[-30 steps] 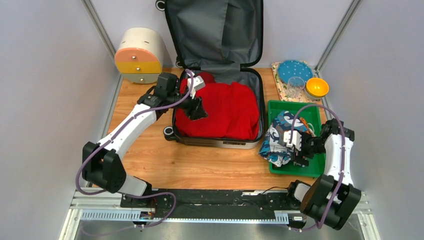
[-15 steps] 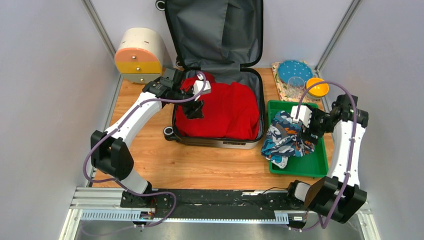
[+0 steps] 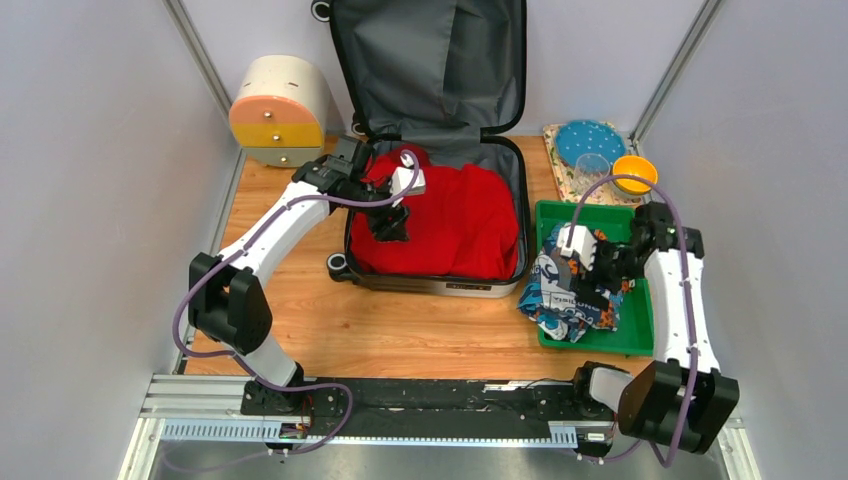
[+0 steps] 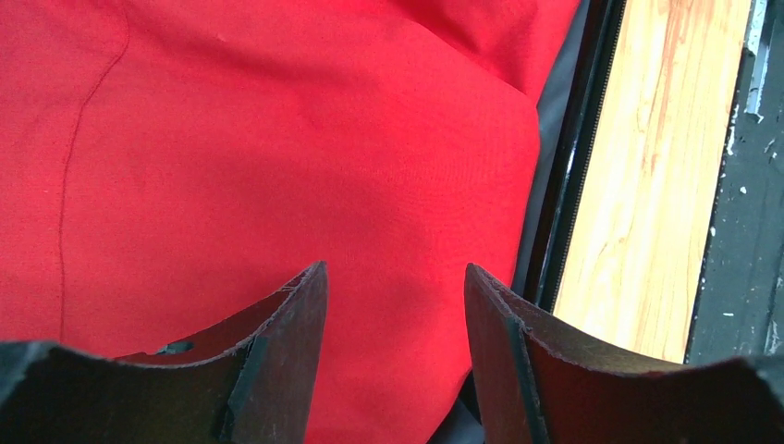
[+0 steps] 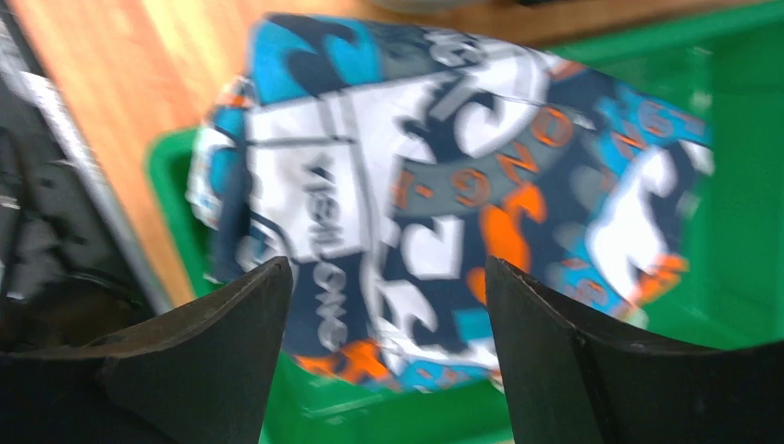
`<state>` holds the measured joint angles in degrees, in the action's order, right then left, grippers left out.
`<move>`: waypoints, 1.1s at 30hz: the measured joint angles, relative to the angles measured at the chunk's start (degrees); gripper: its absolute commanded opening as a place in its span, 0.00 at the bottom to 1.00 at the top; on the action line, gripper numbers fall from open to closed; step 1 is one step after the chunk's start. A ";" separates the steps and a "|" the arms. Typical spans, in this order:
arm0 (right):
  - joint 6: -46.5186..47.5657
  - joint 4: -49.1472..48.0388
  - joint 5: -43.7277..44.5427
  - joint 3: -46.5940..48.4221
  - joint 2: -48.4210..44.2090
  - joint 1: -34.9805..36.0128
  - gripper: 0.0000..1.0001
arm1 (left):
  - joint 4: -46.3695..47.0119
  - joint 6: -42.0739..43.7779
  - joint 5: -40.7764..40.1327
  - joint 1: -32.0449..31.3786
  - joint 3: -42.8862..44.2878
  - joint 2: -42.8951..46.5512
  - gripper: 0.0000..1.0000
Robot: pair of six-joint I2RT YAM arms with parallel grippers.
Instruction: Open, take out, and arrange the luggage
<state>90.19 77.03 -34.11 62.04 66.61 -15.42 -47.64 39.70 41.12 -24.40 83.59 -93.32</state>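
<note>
The white-and-black left arm (image 3: 270,235) reaches forward, wrist bent inward; its black two-finger left gripper (image 4: 393,277) points down, jaws parted, holding nothing; the white-and-black right arm (image 3: 672,290) extends forward, wrist turned inward; its black two-finger right gripper (image 5: 388,277) gapes likewise, empty.

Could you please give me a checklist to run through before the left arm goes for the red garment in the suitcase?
1. The luggage is open, lid leaning back: ok.
2. The left gripper is open and directly over the red garment: ok.
3. Left fingertips touching the fabric: cannot tell.
4. The right gripper is open and holding nothing, above the patterned cloth: ok.
5. Patterned cloth wholly inside the green tray: not ok, it spills over the tray's edge on the luggage side.
6. Luggage emptied: not ok, the red garment lies inside.
</note>
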 measured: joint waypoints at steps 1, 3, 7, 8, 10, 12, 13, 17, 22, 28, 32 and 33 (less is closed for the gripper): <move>-2.34 -0.33 0.02 -1.77 -0.76 1.64 0.80 | 0.48 -0.22 0.26 0.00 -0.33 0.00 0.64; -6.10 -0.37 -0.11 -5.18 -2.16 4.85 0.80 | 1.09 -0.59 0.59 0.00 -1.33 0.00 0.64; -12.66 -2.12 0.76 -12.66 -5.29 11.30 0.80 | 1.36 -0.87 0.57 0.00 -3.58 0.02 0.65; -14.45 -3.98 1.81 -15.69 -5.81 12.55 0.80 | 1.36 -0.92 0.55 0.00 -3.89 0.02 0.65; -15.61 -5.88 3.02 -17.90 -5.97 13.55 0.72 | 1.64 -1.03 0.52 0.00 -4.24 0.09 0.65; -17.84 -9.25 4.09 -21.14 -5.70 13.86 0.61 | 2.10 -1.27 0.48 0.00 -4.48 0.24 0.65; -18.53 -9.70 4.20 -21.38 -5.66 13.86 0.50 | 2.32 -1.44 0.42 0.00 -4.59 0.35 0.64; -17.07 -16.63 13.09 -24.33 -4.90 13.55 0.39 | 3.39 -1.86 0.28 0.00 -5.64 1.09 0.63; -11.65 -17.77 19.34 -23.45 -5.60 12.52 0.29 | 4.46 -1.88 -1.25 0.00 -7.96 1.36 0.63; -3.76 -17.73 24.20 -20.70 -5.18 9.16 0.60 | 5.07 -1.75 -2.82 0.42 -8.22 1.33 0.64; -2.45 -13.81 23.98 -17.05 -2.86 7.69 0.80 | 5.64 -1.73 -1.75 0.48 -8.22 1.36 0.64; -2.58 -12.11 22.95 -14.99 -2.36 7.67 0.80 | 5.84 -1.70 -1.51 0.39 -8.20 1.38 0.64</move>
<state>87.61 64.93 -11.16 47.05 64.25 -7.75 -41.80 38.00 39.62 -24.01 75.40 -91.94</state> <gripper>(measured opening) 0.752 0.642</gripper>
